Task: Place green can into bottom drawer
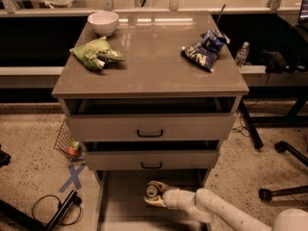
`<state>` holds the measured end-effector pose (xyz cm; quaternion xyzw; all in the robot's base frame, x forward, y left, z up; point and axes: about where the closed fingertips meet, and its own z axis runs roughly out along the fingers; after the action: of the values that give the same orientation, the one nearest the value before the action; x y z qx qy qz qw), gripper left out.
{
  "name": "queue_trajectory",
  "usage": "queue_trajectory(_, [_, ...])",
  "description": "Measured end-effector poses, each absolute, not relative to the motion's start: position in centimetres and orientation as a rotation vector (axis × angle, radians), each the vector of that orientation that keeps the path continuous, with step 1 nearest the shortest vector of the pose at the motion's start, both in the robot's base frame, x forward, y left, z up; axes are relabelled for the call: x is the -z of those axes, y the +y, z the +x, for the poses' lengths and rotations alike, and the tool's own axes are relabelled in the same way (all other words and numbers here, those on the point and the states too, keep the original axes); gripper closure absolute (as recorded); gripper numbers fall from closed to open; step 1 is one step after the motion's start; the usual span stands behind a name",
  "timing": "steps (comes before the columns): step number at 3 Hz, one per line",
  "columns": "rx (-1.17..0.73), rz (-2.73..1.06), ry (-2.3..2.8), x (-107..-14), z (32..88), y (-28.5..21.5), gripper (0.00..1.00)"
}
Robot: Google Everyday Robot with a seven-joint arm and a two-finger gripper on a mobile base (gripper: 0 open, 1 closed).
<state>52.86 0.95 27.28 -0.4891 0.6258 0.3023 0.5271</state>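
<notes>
Desk (154, 73): a grey-brown cabinet filled the middle of the frame, its flat top carrying two bags and a bowl.
Bottom drawer (122, 198): it was pulled out at the lower centre, with its pale floor and low side walls showing.
Top drawer (192, 127): it sat just under the top and stood slightly out, with a black handle at its middle.
Middle drawer (115, 160): it lay below the top drawer, also slightly out, with a black handle.
Arm (221, 214): white, it reached in from the lower right corner toward the bottom drawer.
Green bag (96, 53): it lay crumpled on the upper left of the desk, near the bowl.
Blue bag (206, 49): it lay crumpled on the upper right of the desk.
Bowl (103, 22): white, it stood upright at the desk's back left corner.
Hand (150, 193): it was over the bottom drawer at the lower centre, just below the middle drawer's front, with its fingers clamped on the can.
Can (152, 191): it was held in the hand above the drawer floor, silver top facing the camera; whether it touched the floor could not be told.
Bottle (242, 55): small and clear, it stood beyond the desk's right edge.
</notes>
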Motion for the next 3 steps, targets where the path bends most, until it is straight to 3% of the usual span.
queue_trajectory(1, [-0.705, -1.217, 1.536, -24.9, 52.4, 0.2, 1.00])
queue_trajectory(3, [-0.845, -1.092, 1.561, -20.1, 52.0, -0.5, 1.00])
